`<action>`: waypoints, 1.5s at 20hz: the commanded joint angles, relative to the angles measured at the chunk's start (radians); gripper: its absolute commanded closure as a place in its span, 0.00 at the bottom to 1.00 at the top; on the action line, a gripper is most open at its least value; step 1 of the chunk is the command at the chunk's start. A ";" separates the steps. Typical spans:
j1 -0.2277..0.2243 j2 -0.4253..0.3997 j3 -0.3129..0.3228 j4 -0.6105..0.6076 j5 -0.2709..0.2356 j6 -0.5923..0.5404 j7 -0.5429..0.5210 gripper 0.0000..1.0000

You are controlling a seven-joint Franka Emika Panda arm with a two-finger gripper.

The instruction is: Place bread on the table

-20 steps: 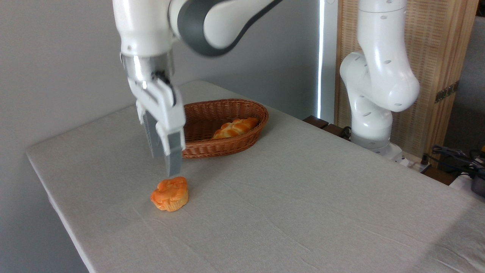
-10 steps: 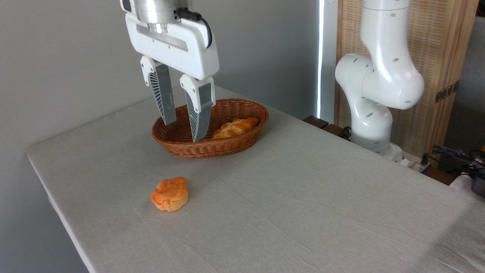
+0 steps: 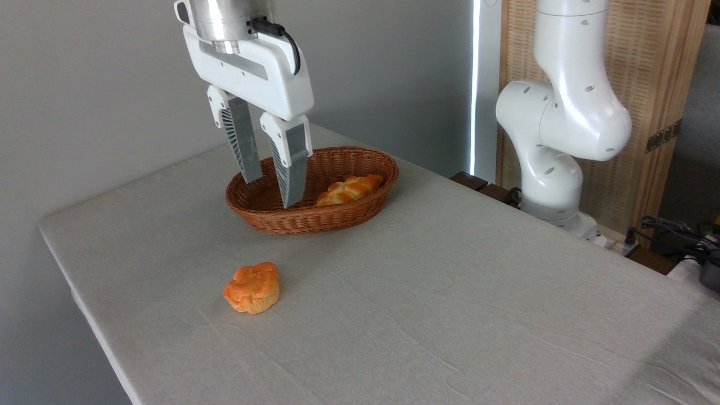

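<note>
The bread (image 3: pixel 252 287), a small orange muffin-shaped bun with a paler ridged base, rests on the table (image 3: pixel 450 292) near the front left, tipped slightly. My gripper (image 3: pixel 271 191) hangs well above and behind it, in front of the basket's left end. Its two grey fingers (image 3: pixel 288 163) point down, spread apart with nothing between them. The bun lies free, touching nothing but the cloth.
A brown oval wicker basket (image 3: pixel 360 211) stands behind the bun, holding a golden braided loaf (image 3: pixel 349 189). The arm's white base (image 3: pixel 554 163) rises at the back right. Cables (image 3: pixel 675 230) lie at the far right edge. The table's left edge runs close to the bun.
The gripper has risen from just above the bun and turned, so both fingers now show side by side. In the last half second it shifted slightly left. The bun has not moved.
</note>
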 commanded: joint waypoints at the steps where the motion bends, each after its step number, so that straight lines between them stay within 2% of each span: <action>1: 0.033 0.002 -0.037 0.007 0.007 -0.036 -0.014 0.00; 5: 0.041 0.002 -0.039 0.007 0.013 -0.036 -0.011 0.00; 7: 0.041 0.002 -0.039 0.007 0.053 -0.036 -0.008 0.00; 9: 0.041 0.001 -0.041 0.007 0.070 -0.035 -0.008 0.00; 24: 0.039 -0.002 -0.027 0.008 0.065 -0.019 -0.007 0.00; 30: 0.005 -0.003 0.015 0.008 0.065 -0.019 -0.007 0.00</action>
